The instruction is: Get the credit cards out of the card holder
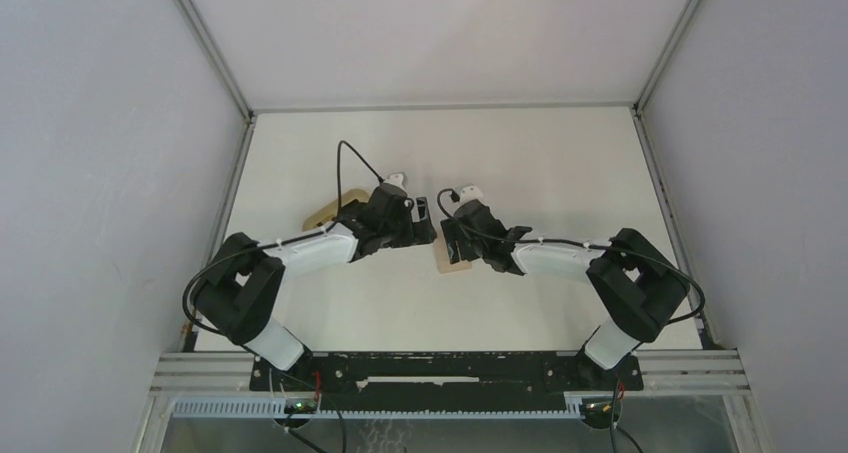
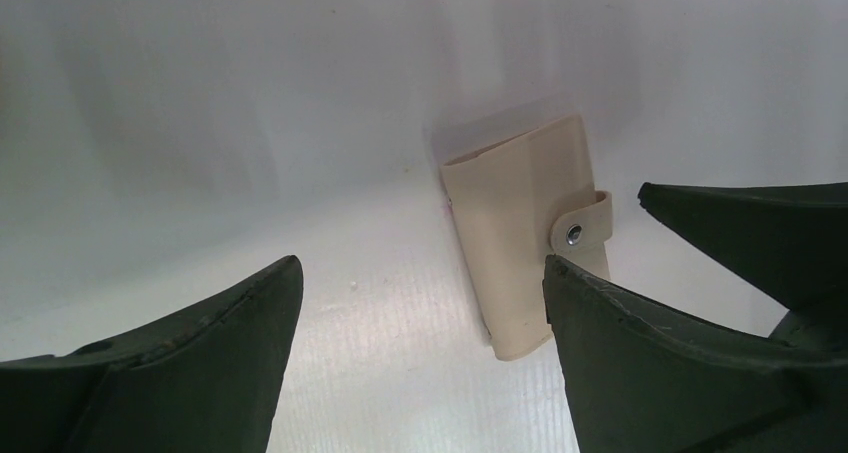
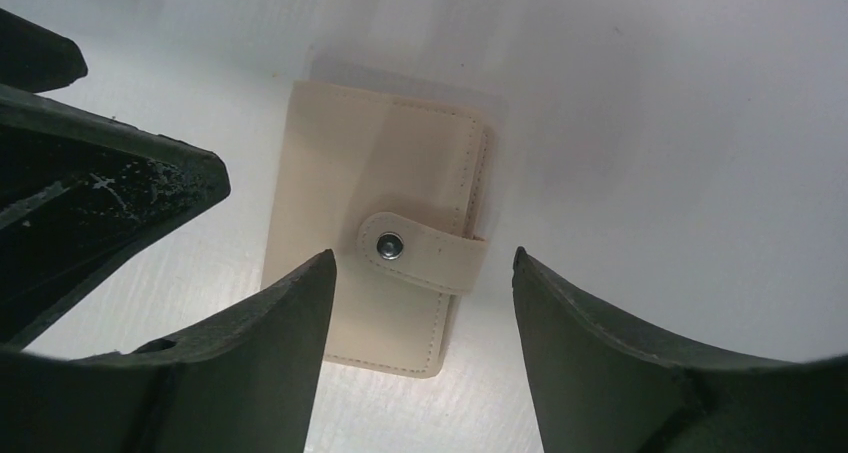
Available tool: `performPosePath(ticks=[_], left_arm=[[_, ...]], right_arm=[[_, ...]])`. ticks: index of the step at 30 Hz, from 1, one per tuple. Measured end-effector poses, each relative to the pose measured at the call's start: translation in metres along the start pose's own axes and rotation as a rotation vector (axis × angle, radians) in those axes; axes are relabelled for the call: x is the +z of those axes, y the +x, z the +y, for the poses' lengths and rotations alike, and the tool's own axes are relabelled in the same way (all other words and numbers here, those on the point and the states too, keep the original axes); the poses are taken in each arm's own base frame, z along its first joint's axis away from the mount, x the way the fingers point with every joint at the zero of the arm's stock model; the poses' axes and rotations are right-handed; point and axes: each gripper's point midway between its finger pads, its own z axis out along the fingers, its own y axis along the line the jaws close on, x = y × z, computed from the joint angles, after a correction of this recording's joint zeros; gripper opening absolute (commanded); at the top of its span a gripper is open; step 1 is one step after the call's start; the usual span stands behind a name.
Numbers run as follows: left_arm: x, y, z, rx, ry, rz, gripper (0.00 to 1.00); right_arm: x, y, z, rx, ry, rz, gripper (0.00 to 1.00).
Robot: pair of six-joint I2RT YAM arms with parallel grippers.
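The card holder (image 3: 375, 188) is a beige folded wallet lying flat on the white table, its tab (image 3: 430, 253) snapped shut. The credit cards are hidden. My right gripper (image 3: 423, 253) hovers open over the holder's tab end, one finger (image 3: 260, 363) above the cover and the other past the tab's edge. My left gripper (image 2: 420, 263) is open just left of the holder (image 2: 520, 233), its right finger (image 2: 650, 353) overlapping the holder's near edge. From above, both grippers (image 1: 428, 231) (image 1: 447, 241) meet at the holder (image 1: 455, 264), which is mostly covered.
An oval tan wooden tray (image 1: 322, 216) lies behind the left arm, partly hidden by it. The white table (image 1: 540, 163) is walled by grey panels on three sides. The left gripper's fingers (image 3: 100, 193) show at the right wrist view's left edge.
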Motion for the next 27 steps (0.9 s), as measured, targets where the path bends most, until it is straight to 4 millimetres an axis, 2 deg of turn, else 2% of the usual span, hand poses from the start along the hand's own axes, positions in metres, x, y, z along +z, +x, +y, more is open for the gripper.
performPosePath(ticks=[5, 17, 23, 27], left_arm=[[0.003, 0.002, -0.004, -0.003, 0.020, 0.012, 0.93], [0.011, 0.002, -0.025, -0.048, 0.117, 0.023, 0.92], [0.013, 0.004, -0.026, -0.052, 0.128, 0.032, 0.92], [0.012, 0.004, -0.027, -0.052, 0.134, 0.036, 0.92]], right_arm=[[0.007, 0.009, 0.000, 0.009, 0.006, 0.026, 0.63], [0.013, 0.003, 0.005, 0.054, -0.007, -0.001, 0.30], [0.014, 0.002, 0.003, 0.060, -0.005, -0.005, 0.03], [0.015, 0.002, 0.002, 0.066, -0.004, -0.003, 0.00]])
